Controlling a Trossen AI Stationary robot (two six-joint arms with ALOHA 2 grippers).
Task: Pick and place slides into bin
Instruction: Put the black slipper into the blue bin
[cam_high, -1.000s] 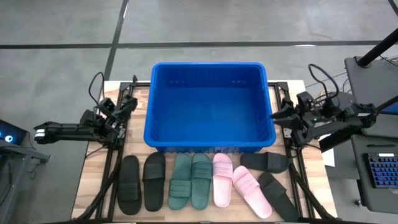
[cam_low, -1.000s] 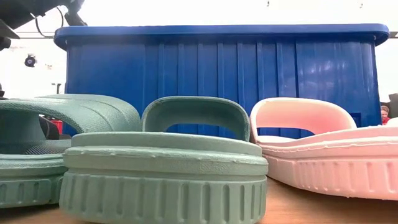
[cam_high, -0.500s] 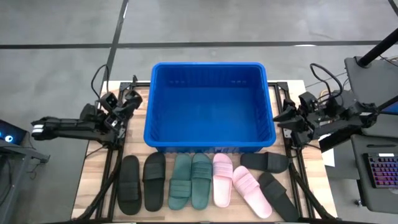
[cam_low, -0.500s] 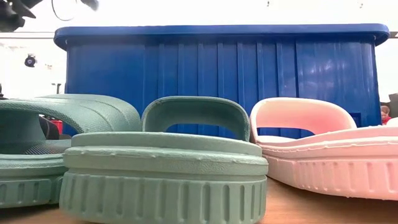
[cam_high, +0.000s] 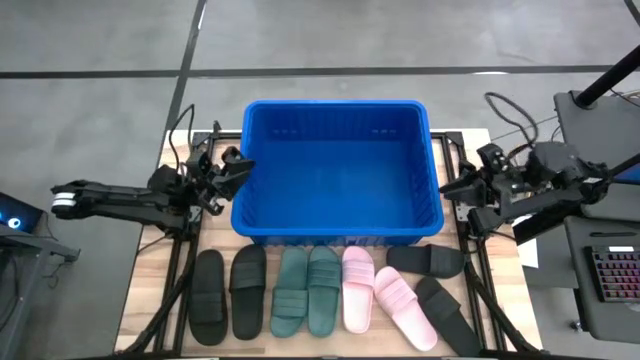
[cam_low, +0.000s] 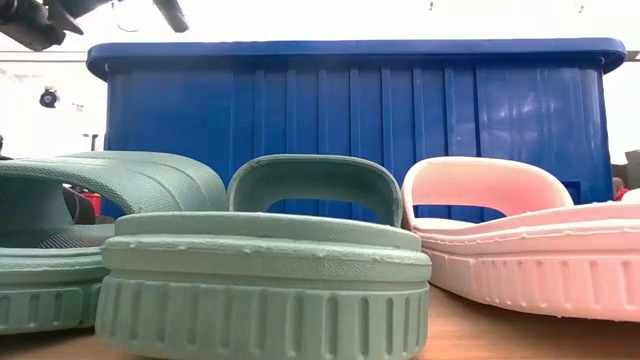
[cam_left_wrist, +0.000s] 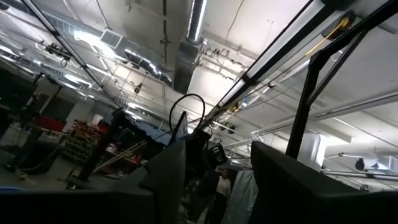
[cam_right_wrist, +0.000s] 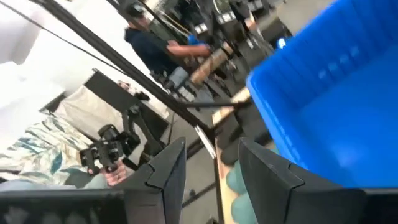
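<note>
When checked from the high view, shows the left gripper (cam_high: 232, 172) up at the left wall of the bin (cam_high: 338, 106), jaws part open and empty, and the right gripper (cam_high: 450, 187) just off the right wall, likewise parted and holding nothing. Puts all eight slides (cam_high: 250, 290) in a row on the table (cam_high: 150, 290) in front of the bin, well apart from both sets of jaws, none inside. Judged risk from here: clipping the ribbed rim on a swing toward the row, with both grippers so close to the walls. Also nudging a neighbour while closing on one sandal, with the green pair (cam_high: 307, 290) and the pink pair (cam_high: 358, 288) lying packed side by side. From the low view, fills the foreground with a green slide and a pink one, the blue wall behind, and only a dark finger of the left arm high above the rim, far from any strap. From the left wrist view, looks up at a ceiling (cam_left_wrist: 205, 68) past two well-separated fingers (cam_left_wrist: 165, 180), no slide between them. From the right wrist view, catches a corner of the bin past two separated fingers (cam_right_wrist: 163, 171), with a person (cam_right_wrist: 149, 37) in the room beyond and no sandal between the pads.
</note>
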